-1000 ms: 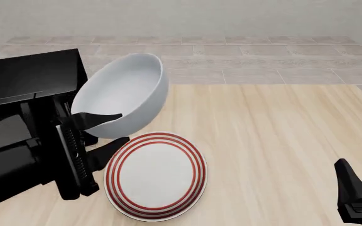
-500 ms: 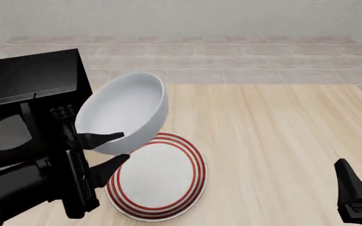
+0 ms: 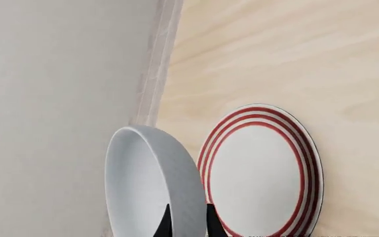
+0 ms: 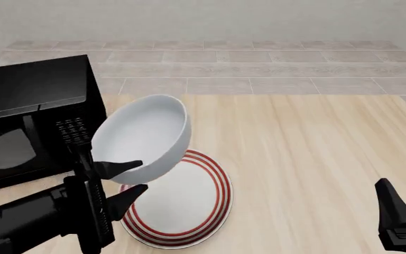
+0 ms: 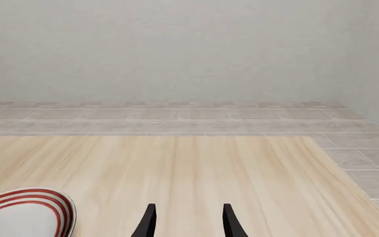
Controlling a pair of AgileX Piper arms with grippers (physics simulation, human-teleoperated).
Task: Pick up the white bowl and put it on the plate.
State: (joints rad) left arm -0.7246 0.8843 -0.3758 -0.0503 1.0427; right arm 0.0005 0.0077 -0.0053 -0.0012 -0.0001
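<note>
**A:** Where is the white bowl [image 4: 143,136] held relative to the plate [image 4: 182,203]?

**B:** It is carried clear of the worktop [image 4: 308,159] by the left end effector [image 4: 127,179], whose fingers are pinched on the near rim, one inside and one outside the wall. In the front view the bowl is tilted, its opening turned up and toward the camera, and its body hangs over the plate's far-left edge rather than over its centre. In the left wrist view the bowl is seen edge-on just beside the red-ringed plate.

**A:** So which direction is called for?

**B:** The plate's centre lies toward the right and nearer the arms from the bowl, and below it. A short shift that way, a levelling of the tilt, then a lowering would seem to be needed before release. No contact between bowl and plate can be confirmed.

**A:** And the other arm?

**B:** The right end effector [image 5: 186,222] is parted, grasping nothing, well apart at the worktop's right. The left is plainly the nearer. A black microwave [image 4: 30,119] stands close on the left.
</note>
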